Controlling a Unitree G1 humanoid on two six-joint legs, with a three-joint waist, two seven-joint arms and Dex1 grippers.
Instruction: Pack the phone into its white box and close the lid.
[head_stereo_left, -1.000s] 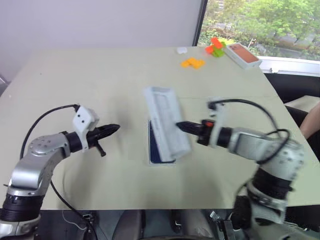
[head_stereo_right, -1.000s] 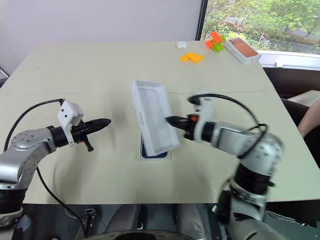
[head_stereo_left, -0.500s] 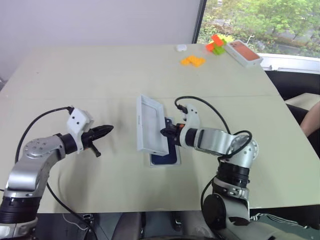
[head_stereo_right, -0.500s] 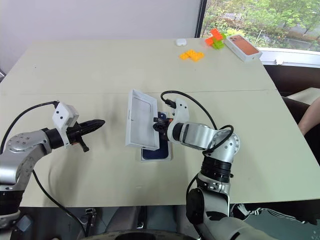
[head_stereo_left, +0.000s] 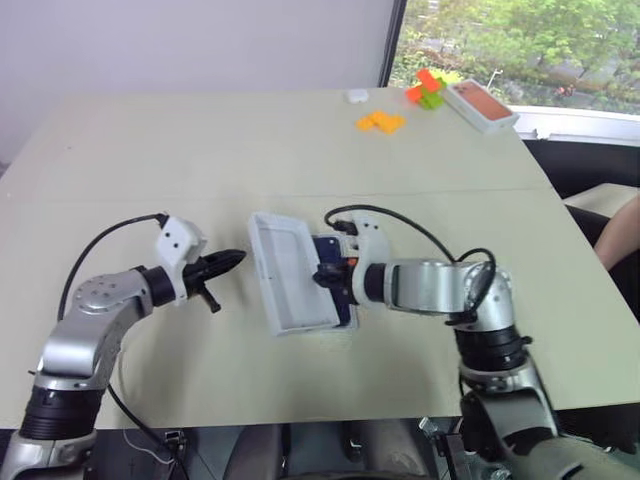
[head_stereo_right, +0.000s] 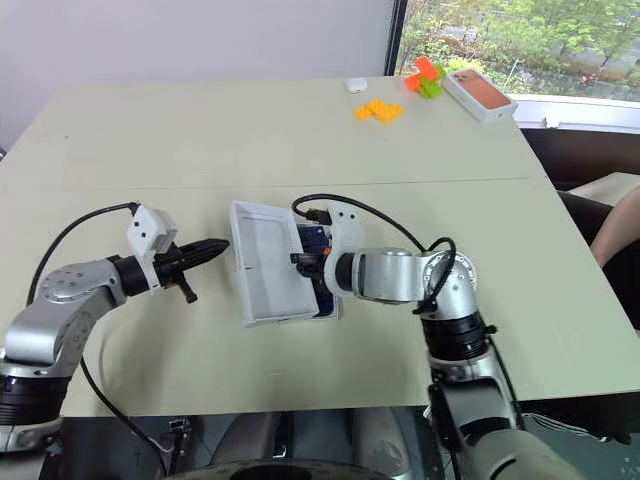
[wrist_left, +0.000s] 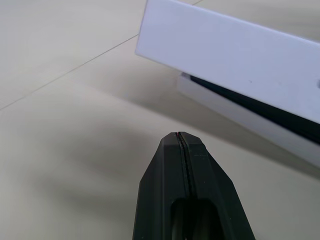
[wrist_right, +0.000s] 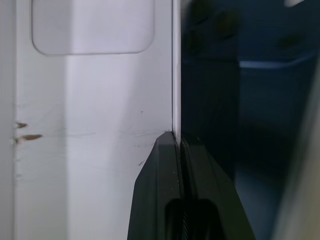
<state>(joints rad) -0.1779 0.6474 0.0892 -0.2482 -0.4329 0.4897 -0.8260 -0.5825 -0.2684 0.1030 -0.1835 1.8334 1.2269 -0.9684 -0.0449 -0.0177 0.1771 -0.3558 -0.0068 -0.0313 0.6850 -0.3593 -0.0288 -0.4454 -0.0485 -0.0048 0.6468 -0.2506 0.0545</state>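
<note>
White cardboard, the lid (head_stereo_left: 293, 271) stood tilted at mid-tabletop with its hollow plain face turned up and toward the right arm, its lower long edge above the box. Under its right edge lay the phone (head_stereo_left: 335, 272), dark navy, sitting in the box (head_stereo_right: 327, 314), whose white rim showed along the near side. The right gripper (head_stereo_left: 324, 276) reached in from the right, its jaws pressed together on the lid's right edge; in the right wrist view the black fingers (wrist_right: 165, 200) pinched that thin white wall, with the lid's inner face on one side and the dark phone on the other. The left gripper (head_stereo_left: 232, 260) hung just left of the lid, apart from it, jaws pressed together and holding nothing. At the far right corner of the tabletop, well apart from all this, lay yellow bricks (head_stereo_left: 381, 122), orange and green bricks (head_stereo_left: 424, 90), a small white object (head_stereo_left: 355, 96) and a white box with a salmon picture (head_stereo_left: 481, 106).
</note>
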